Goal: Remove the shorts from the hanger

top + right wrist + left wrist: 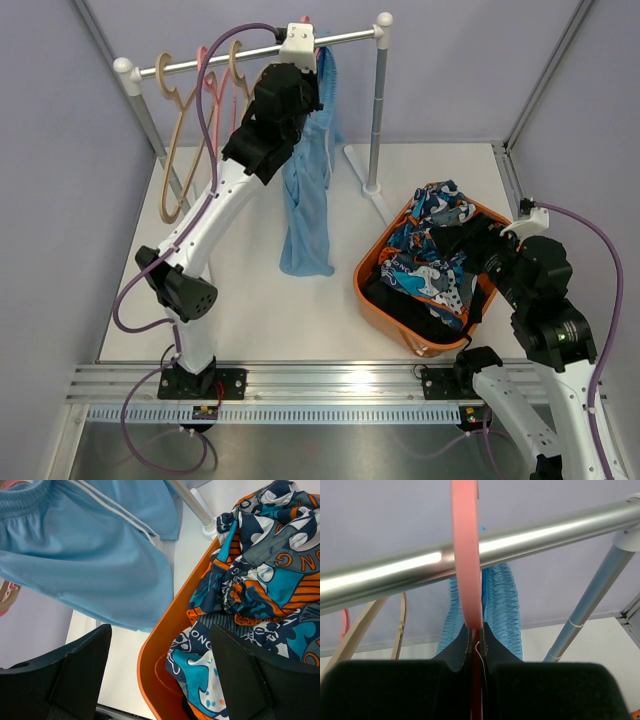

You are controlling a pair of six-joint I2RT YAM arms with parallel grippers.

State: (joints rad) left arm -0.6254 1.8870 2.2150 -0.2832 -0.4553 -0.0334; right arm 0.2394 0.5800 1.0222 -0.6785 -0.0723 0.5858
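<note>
The plain light blue shorts (pixel 308 200) hang from a pink hanger (pixel 467 555) hooked on the metal rail (pixel 200 64). They also show in the left wrist view (pixel 502 605) and the right wrist view (pixel 100 555). My left gripper (pixel 300 75) is up at the rail, shut on the pink hanger's neck (pixel 476 630). The orange-blue-white patterned shorts (pixel 430 250) lie in the orange basket (pixel 368 290), with dark fabric beneath them. My right gripper (pixel 468 245) is open and empty over the basket (pixel 161 630), with the patterned shorts (pixel 260 545) under it.
Empty wooden hangers (pixel 178 150) and a pink one (pixel 213 85) hang at the rail's left end. The rack's right post (pixel 378 110) and its foot stand just behind the basket. Purple-grey walls close in the back and both sides.
</note>
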